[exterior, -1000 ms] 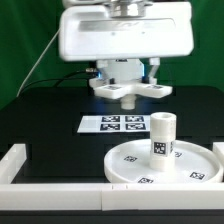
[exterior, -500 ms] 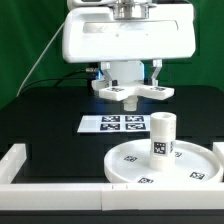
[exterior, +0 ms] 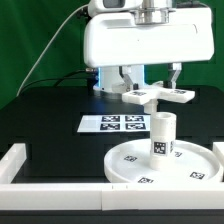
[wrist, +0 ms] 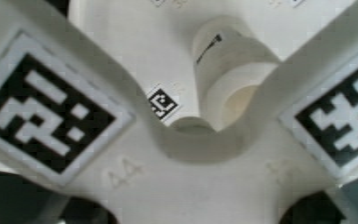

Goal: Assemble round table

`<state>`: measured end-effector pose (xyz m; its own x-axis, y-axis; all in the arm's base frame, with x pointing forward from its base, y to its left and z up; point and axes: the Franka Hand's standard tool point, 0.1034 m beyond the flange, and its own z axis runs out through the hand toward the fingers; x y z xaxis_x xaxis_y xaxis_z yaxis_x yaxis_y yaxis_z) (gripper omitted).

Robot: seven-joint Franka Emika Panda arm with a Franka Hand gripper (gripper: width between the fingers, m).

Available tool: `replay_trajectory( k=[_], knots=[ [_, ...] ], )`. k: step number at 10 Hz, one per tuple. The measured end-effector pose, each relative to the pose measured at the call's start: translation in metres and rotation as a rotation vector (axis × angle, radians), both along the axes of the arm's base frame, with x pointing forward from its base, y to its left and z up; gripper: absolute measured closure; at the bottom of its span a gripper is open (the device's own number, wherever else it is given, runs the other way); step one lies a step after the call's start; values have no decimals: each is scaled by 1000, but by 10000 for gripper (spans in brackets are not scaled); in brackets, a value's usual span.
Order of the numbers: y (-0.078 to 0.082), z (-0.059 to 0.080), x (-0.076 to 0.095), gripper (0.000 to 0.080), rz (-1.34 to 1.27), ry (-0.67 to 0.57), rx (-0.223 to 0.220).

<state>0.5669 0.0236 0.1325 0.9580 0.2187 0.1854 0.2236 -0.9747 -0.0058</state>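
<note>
The round disc [exterior: 135, 168] lies at the exterior view's lower right. The short cylindrical leg [exterior: 161, 136] stands upright in its central hub. My gripper [exterior: 153, 88] is shut on the small cross-shaped foot [exterior: 161, 96] and holds it in the air, above and behind the leg, apart from it. In the wrist view the foot [wrist: 176, 175] fills the picture with a tagged arm on each side. The leg [wrist: 224, 88] and disc [wrist: 140, 40] show beyond it. My fingertips show at the bottom left and right there.
The marker board [exterior: 113, 124] lies flat on the black table, to the exterior view's left of the leg. Long white border rails [exterior: 50, 190] run along the front and left edges. A cable hangs at the back left.
My gripper has moved toward the exterior view's right and slightly down, carrying the cross-shaped foot with it. The disc and leg have not moved.
</note>
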Motion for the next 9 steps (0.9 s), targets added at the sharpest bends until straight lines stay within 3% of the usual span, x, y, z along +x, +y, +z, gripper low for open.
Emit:
replay_trajectory(
  k=[7, 9],
  knots=[
    [13, -8, -3, 351, 15, -2, 6],
    [14, -18, -6, 351, 18, 8, 7]
  ],
)
